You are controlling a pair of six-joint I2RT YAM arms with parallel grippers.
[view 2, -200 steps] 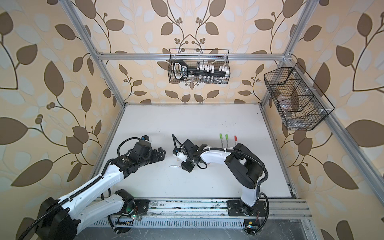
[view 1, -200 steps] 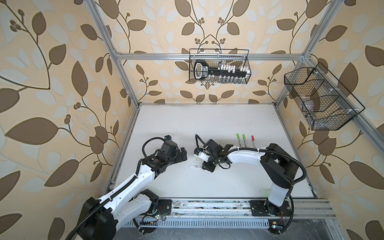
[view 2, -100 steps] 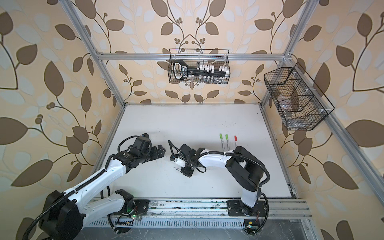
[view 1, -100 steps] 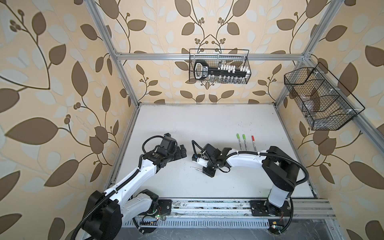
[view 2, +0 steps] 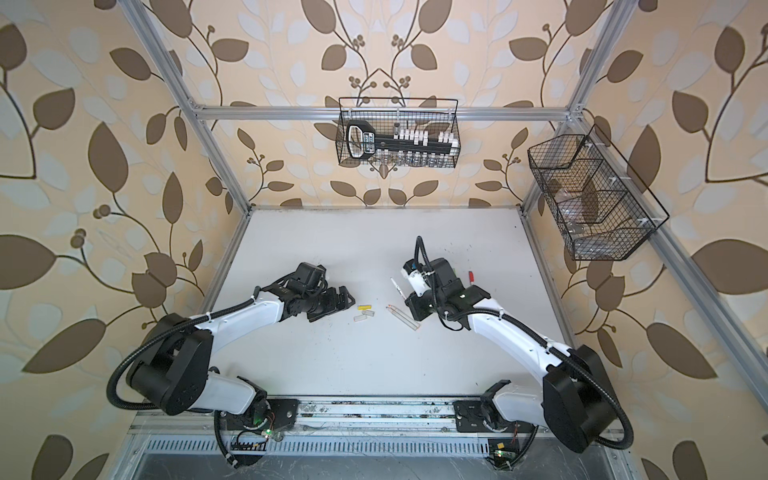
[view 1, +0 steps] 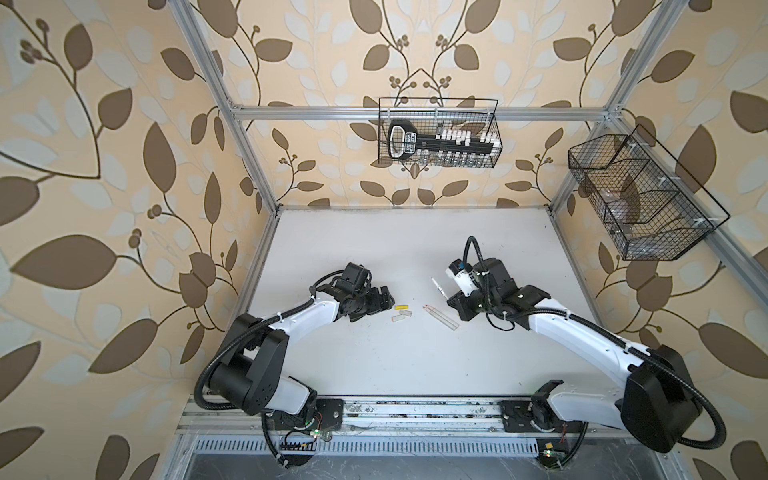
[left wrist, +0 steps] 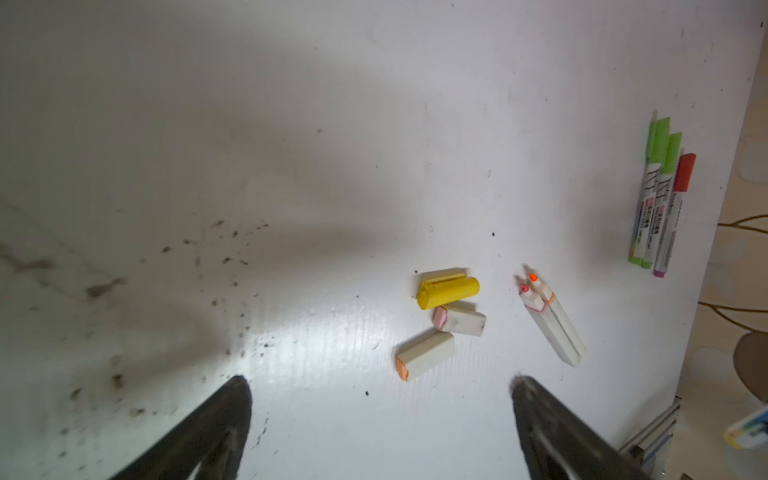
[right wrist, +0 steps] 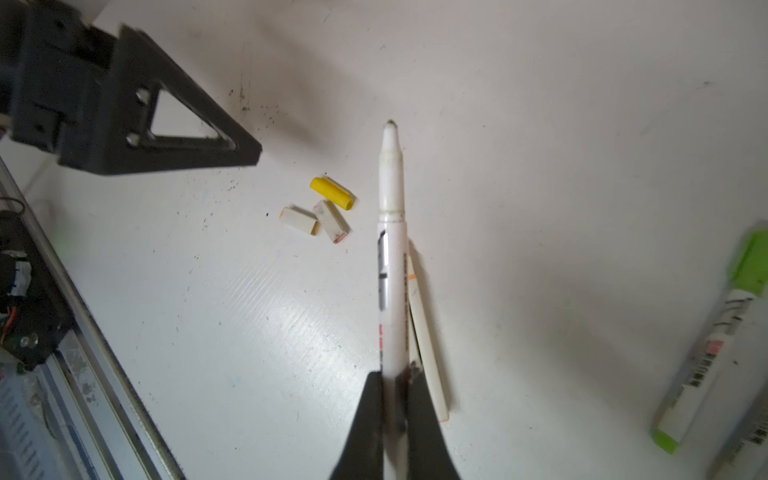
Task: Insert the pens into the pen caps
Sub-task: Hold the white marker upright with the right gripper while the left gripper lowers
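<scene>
Right tool pinching uncapped white marker pen low on barrel; bare tip clear of yellow cap. Left tool spread wide, empty, near yellow cap. Pink-ended whitish cap touching yellow cap; orange-ended whitish cap just beside. Two translucent pointed pens side by side on counter, near yellow cap. Three capped marker pens well apart from yellow cap, by counter edge.
</scene>
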